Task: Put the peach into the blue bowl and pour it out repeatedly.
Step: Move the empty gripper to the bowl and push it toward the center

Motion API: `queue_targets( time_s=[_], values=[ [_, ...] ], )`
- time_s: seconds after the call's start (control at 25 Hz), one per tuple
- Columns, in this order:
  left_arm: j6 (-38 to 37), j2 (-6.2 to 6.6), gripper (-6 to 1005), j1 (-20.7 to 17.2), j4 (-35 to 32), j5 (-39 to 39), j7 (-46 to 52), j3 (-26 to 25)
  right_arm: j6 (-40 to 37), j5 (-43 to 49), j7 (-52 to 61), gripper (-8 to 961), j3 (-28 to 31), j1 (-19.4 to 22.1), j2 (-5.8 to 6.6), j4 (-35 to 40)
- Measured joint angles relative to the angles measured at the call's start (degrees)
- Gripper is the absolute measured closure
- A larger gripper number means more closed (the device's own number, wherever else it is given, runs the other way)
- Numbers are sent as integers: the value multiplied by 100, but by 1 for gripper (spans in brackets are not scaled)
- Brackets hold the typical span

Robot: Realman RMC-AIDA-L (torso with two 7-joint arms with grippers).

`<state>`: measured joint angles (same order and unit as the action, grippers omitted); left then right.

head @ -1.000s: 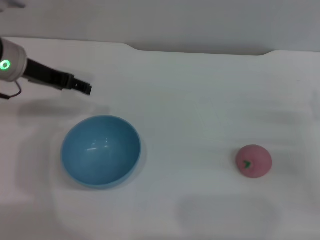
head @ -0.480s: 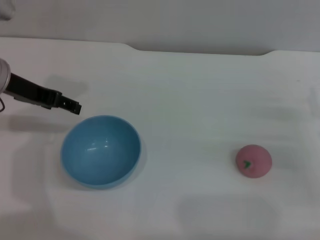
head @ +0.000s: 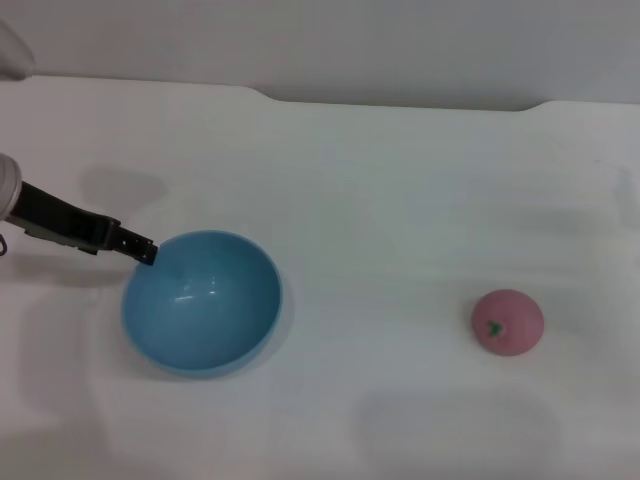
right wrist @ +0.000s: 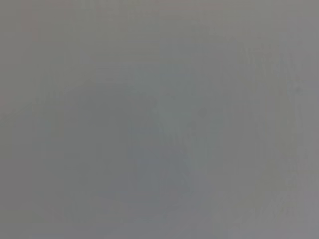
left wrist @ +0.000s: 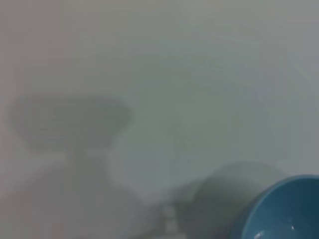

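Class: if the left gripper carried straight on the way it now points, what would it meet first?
Most likely the blue bowl: the left gripper points right and slightly toward the robot, its tip at the bowl's far-left rim. Height is unclear, so it could pass over the rim.

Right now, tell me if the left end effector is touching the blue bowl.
Cannot tell. In the head view the left end effector overlaps the blue bowl at its rim, showing neither contact nor gap.

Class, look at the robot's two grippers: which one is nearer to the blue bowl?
Left. The left gripper is at the blue bowl, right by its far left rim. The right gripper is not in any view, so it is farther away.
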<state>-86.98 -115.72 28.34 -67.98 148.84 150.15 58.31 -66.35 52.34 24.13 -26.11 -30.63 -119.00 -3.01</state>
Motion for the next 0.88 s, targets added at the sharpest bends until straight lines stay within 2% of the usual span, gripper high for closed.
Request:
queue_targets(
  time_s=[0.28, 0.88],
  values=[
    [-6, -90, 175, 34, 128, 154, -159, 42, 0, -7, 15, 344, 0, 1, 0, 11],
    [351, -183, 192, 479, 1200, 491, -315, 281, -1, -11, 41, 345, 1, 24, -3, -24]
  ],
)
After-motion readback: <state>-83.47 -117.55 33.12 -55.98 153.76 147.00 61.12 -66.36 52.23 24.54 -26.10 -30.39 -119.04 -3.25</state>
